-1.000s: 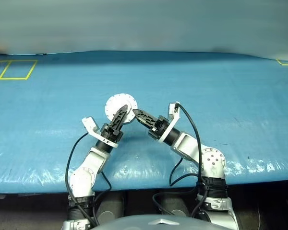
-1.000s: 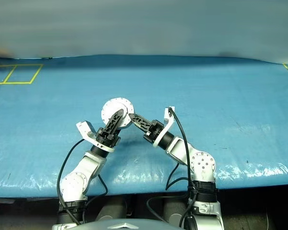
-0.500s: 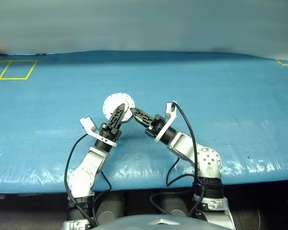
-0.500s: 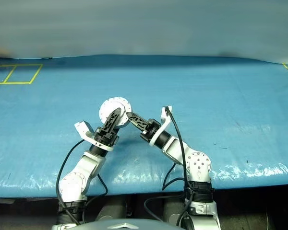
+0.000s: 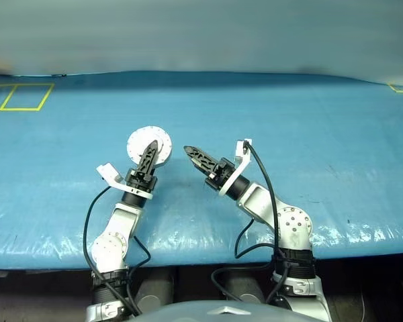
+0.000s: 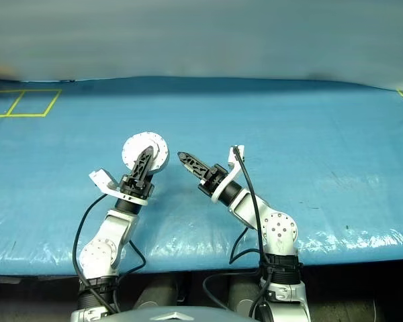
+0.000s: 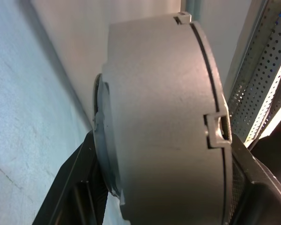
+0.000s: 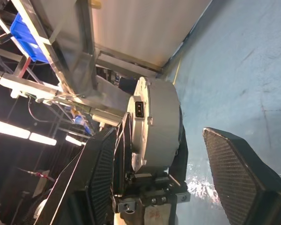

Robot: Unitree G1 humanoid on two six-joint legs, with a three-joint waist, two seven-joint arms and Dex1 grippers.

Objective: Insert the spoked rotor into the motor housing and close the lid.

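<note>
**Op A:** Starting on the left: my left gripper (image 5: 150,155) is closed across the motor housing (image 5: 148,143), holding it up off the blue table (image 5: 336,134) with its round face toward the head camera. In the left wrist view the can sits edge-on between the two fingers (image 7: 72,187), gripped by its flat ends. Since a second ago I've carried it off to the left.

**Op B:** And the right side?

**Op A:** That's the real change. The right gripper (image 5: 196,157) was up against the housing's right edge a second ago; now it stands apart from it, with open table between them. Its own wrist view shows its fingers (image 8: 239,173) spread wide with nothing between them, looking across at the housing in the left claw.

**Op B:** Lid shut, then?

**Op A:** I think so. The housing reads as one closed can with its seam together, but I can't make out the spoked rotor or the inside, so I won't swear to it. If it's shut, only the set-down is left.
</note>
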